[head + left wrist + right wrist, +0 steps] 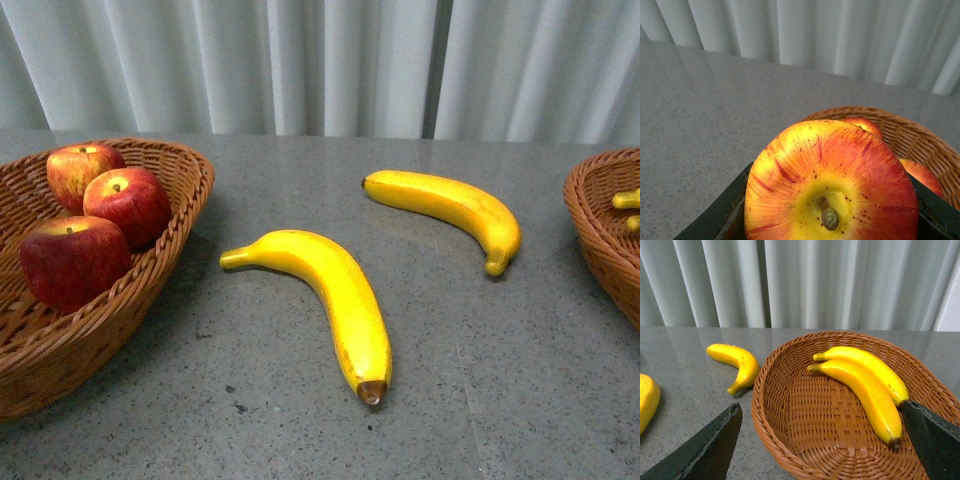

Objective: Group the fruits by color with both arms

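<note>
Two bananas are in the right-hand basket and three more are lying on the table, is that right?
Not quite: only two lie on the table, the near banana and the far banana, as the front view shows. The right-hand basket does hold two bananas.

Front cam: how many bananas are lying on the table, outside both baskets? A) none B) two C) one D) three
B: two lie on the bare table, the nearer banana and the farther banana, both between the left basket and the right basket, inside neither.
</note>
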`<state>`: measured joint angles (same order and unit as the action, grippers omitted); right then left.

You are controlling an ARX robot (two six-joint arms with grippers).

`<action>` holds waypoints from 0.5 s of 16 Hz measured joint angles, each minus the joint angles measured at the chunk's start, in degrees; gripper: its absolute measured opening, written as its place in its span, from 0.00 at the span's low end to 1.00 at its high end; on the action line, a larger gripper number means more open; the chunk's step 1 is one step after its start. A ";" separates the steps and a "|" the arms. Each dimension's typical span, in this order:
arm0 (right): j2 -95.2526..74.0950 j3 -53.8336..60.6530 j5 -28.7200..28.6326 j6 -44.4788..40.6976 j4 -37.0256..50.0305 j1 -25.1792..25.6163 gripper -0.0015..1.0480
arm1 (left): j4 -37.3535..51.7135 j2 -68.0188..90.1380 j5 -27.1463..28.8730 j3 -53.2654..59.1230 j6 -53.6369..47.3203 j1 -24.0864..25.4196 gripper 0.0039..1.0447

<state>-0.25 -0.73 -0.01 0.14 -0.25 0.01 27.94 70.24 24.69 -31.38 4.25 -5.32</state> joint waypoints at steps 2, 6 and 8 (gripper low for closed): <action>0.00 0.00 0.02 0.02 0.00 0.00 0.94 | -0.33 2.80 -2.49 0.00 -0.15 -0.07 0.65; 0.00 0.00 0.02 0.00 0.00 0.00 0.94 | -1.14 4.09 0.09 -0.26 0.28 0.46 0.65; 0.00 0.00 0.02 0.00 0.00 0.00 0.94 | -1.62 3.98 -0.24 -0.52 1.07 0.94 0.78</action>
<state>-0.25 -0.73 0.01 0.14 -0.25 0.01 26.33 74.22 24.45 -31.90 5.32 -4.38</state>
